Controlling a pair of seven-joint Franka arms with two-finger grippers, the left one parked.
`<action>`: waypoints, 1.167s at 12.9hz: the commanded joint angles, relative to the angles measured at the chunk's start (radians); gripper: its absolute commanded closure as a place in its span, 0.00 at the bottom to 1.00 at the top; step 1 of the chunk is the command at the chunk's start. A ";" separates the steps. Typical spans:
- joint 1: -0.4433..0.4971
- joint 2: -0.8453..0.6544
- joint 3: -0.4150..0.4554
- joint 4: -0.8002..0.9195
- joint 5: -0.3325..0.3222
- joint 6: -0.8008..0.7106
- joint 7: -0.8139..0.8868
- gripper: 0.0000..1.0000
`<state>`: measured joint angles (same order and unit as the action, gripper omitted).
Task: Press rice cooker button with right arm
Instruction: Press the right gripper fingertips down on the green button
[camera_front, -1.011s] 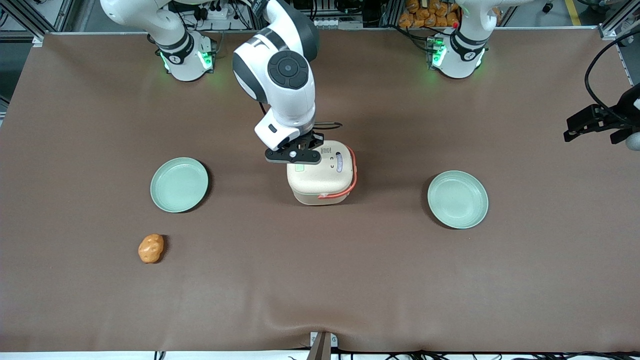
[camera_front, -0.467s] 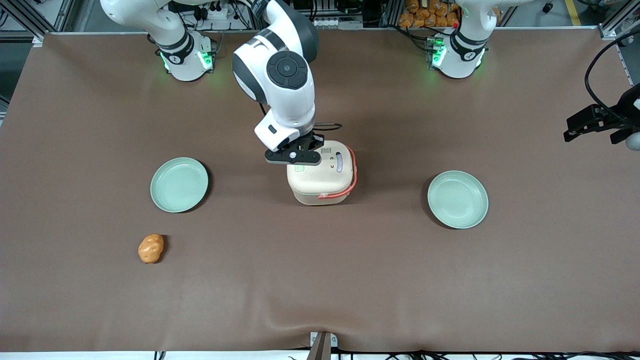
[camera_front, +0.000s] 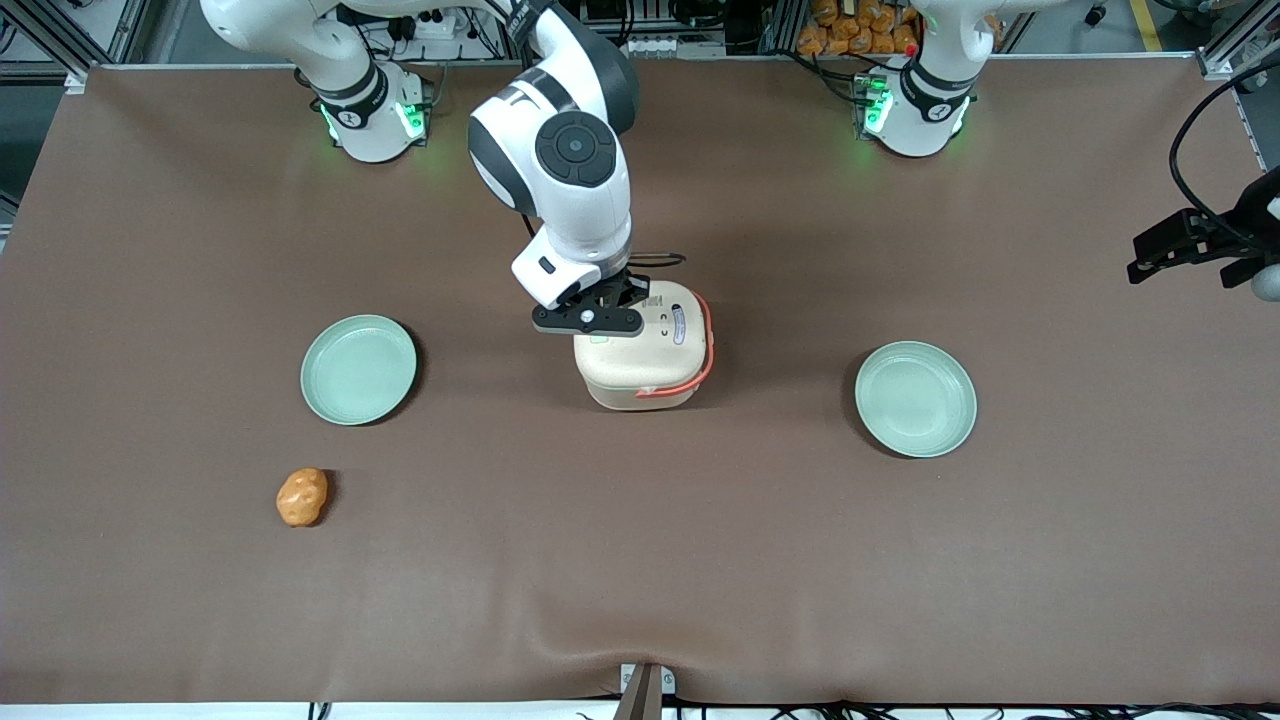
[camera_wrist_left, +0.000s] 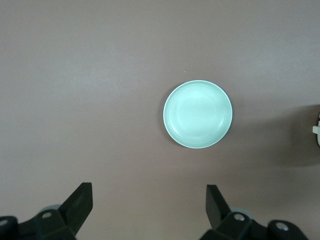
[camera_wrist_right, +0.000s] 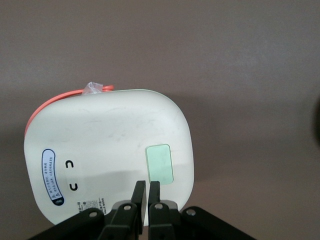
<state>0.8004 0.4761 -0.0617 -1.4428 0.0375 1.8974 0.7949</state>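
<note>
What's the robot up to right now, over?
Gripper shut, hovering over the rice cooker lid. Button just ahead of the fingertips, not yet pressed. Nothing in the way.

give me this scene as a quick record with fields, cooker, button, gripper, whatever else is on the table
rice cooker: cream, lid closed, mid-table
button: pale green, on the lid, uncovered
gripper: fingers shut, above the lid, tips beside the button, not on it
right arm: reaching over the cooker
plates: one toward the working arm's end, one toward the parked arm's
orange lump: nearer the front camera than the first plate
</note>
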 joint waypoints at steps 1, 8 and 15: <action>0.006 -0.005 -0.006 -0.037 -0.016 0.052 0.018 0.91; -0.004 -0.005 -0.006 -0.097 -0.039 0.104 0.017 0.91; -0.007 -0.001 -0.006 -0.099 -0.039 0.108 0.017 0.91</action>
<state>0.7986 0.4797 -0.0752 -1.5312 0.0182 1.9918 0.7949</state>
